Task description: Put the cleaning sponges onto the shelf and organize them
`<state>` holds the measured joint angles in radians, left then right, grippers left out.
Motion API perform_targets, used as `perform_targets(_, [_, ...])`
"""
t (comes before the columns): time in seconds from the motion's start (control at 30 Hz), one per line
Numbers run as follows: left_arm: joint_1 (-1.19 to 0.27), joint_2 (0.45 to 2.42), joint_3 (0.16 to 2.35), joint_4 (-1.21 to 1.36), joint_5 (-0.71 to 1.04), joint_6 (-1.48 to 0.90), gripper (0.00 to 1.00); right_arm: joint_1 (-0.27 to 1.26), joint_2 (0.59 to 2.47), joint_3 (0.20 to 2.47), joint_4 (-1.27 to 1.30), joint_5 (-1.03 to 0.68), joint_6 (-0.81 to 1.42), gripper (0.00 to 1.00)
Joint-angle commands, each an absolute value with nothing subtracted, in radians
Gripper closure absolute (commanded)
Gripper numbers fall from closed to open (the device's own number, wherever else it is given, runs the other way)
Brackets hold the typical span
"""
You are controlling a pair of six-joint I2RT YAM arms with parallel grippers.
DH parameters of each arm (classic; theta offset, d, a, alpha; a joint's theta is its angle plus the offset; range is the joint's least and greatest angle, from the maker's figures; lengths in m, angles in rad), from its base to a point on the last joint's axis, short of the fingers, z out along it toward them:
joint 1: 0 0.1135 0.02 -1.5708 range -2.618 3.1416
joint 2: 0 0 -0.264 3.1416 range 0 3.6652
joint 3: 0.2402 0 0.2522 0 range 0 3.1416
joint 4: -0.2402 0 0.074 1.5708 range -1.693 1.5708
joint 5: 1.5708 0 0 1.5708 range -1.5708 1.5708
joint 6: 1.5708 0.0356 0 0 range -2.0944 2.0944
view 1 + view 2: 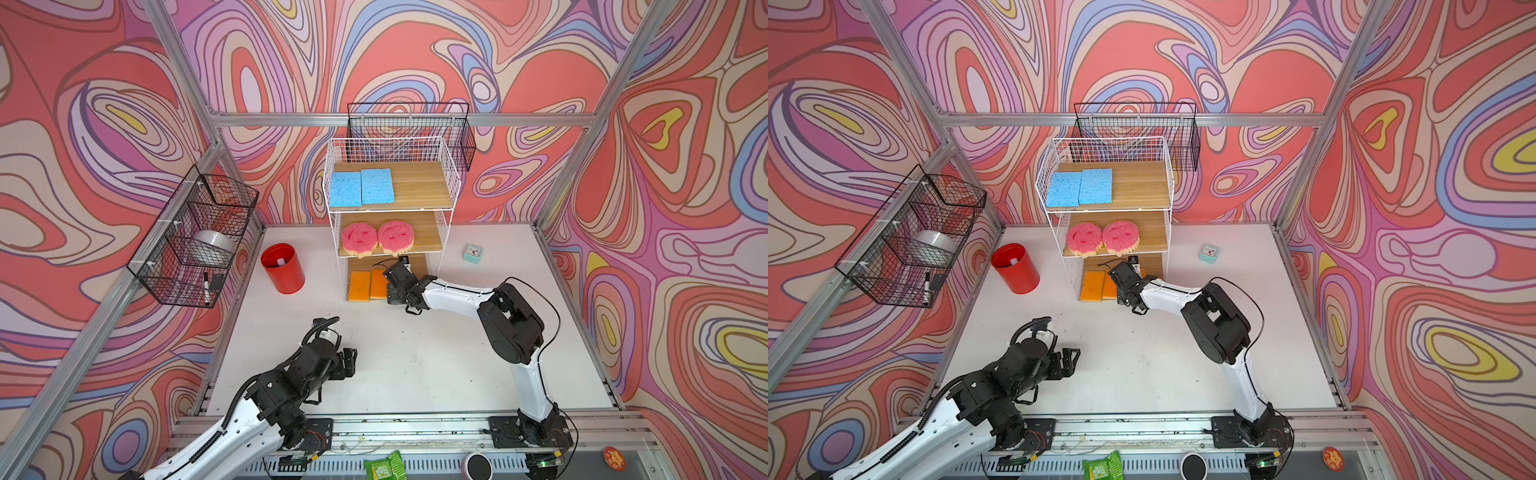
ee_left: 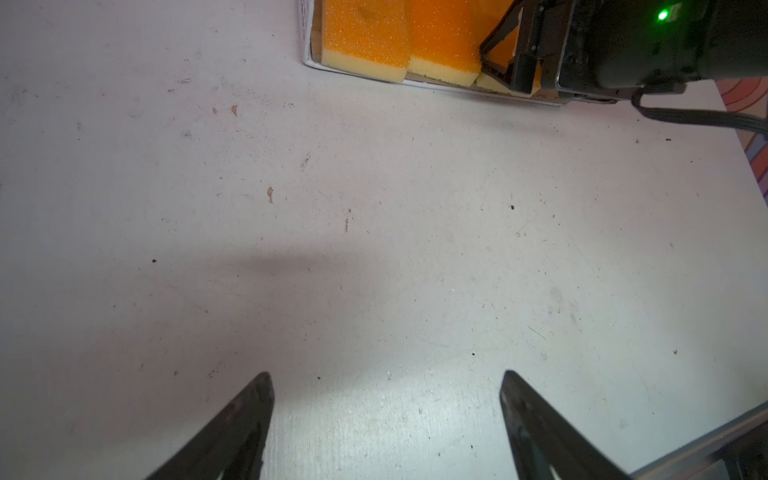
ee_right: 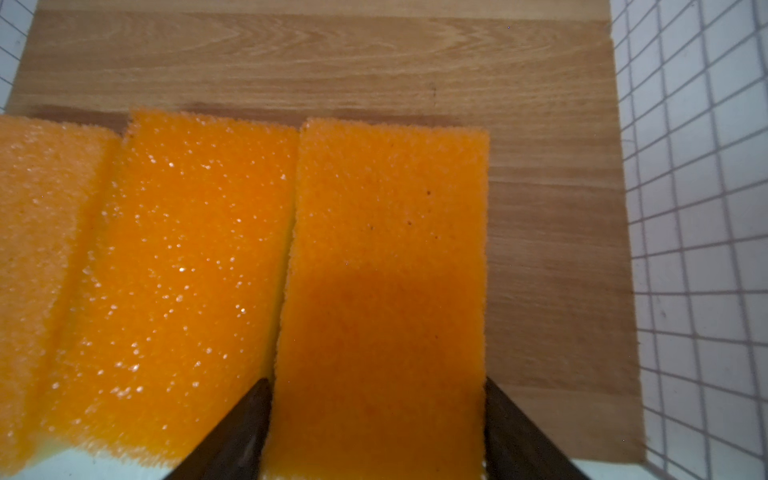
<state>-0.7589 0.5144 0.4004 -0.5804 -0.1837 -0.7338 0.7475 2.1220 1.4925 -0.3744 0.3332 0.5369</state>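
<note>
My right gripper [image 3: 376,380] straddles the third orange sponge [image 3: 386,249] at the front edge of the shelf's [image 1: 419,187] bottom board, squared beside its mates [image 3: 178,249] for a tidy row; clamped or loose I cannot tell; left gripper [image 2: 386,374] gapes empty.

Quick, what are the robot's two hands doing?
Left gripper: open, empty.
Right gripper: fingers either side of an orange sponge; grip cannot be told.

the shelf [image 1: 419,185] stands at the back of the table [image 1: 415,365], a cup [image 1: 283,268] left of it, a clock [image 1: 472,253] right. the top sponges [image 1: 361,187] lie on its upper board's left; the middle sponges [image 1: 359,237] on the next board; the bottom sponges [image 3: 187,249] on the lowest.
</note>
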Motion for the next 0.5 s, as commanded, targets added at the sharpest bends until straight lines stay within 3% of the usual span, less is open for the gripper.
perform_targets(0.0, [-0.753,0.504,0.406,-0.608,-0.201,-0.740,0.13,0.746,2.146,1.518,-0.372,0.312,0.513,0.22])
perform_targets(0.47, [-0.752,0.497,0.400,-0.613,-0.207,-0.743,0.13,0.745,2.153,1.521,-0.342,0.256,0.443,0.21])
